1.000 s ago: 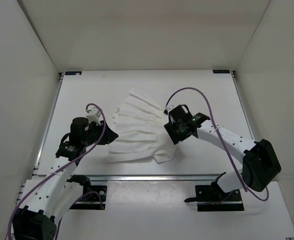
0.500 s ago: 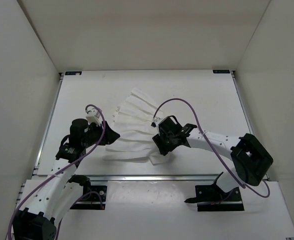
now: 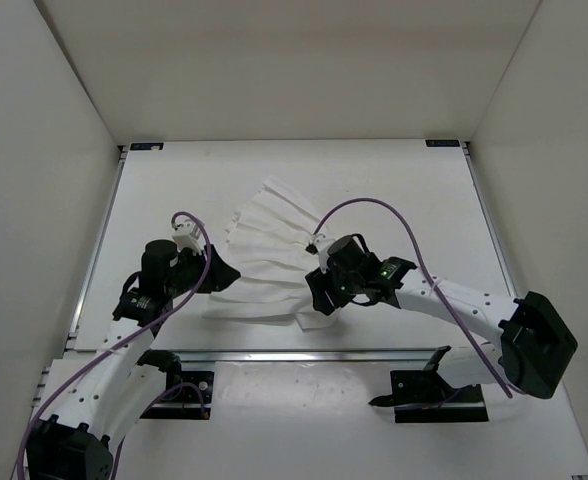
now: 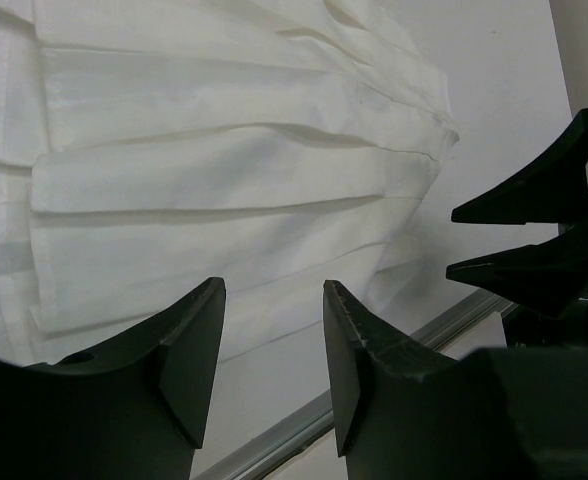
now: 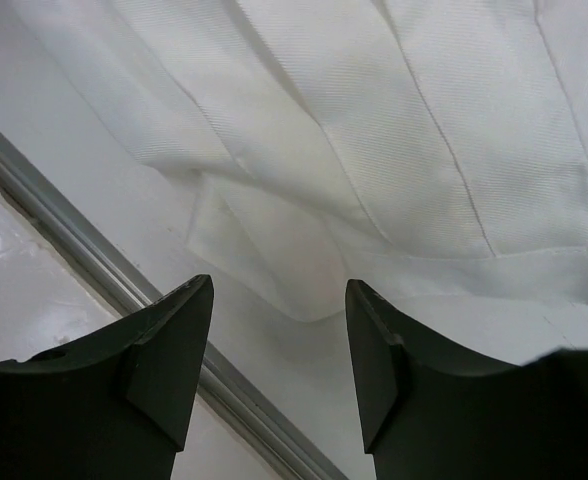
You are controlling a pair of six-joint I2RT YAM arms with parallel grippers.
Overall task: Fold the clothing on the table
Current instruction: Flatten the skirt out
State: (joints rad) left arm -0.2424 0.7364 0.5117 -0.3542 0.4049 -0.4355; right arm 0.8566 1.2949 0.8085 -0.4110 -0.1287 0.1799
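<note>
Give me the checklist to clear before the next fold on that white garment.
1. Left gripper open, nothing between its fingers: ok.
2. Right gripper open, nothing between its fingers: ok.
3. Garment wholly on the table: ok.
4. Garment lying flat: not ok, its near corner is doubled over by the front rail.
5. Right gripper above that corner: ok.
6. Fingers touching fabric: cannot tell.

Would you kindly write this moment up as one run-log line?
left gripper: open, at left edge of clothing | right gripper: open, above its near-right corner | clothing: fanned out on table
</note>
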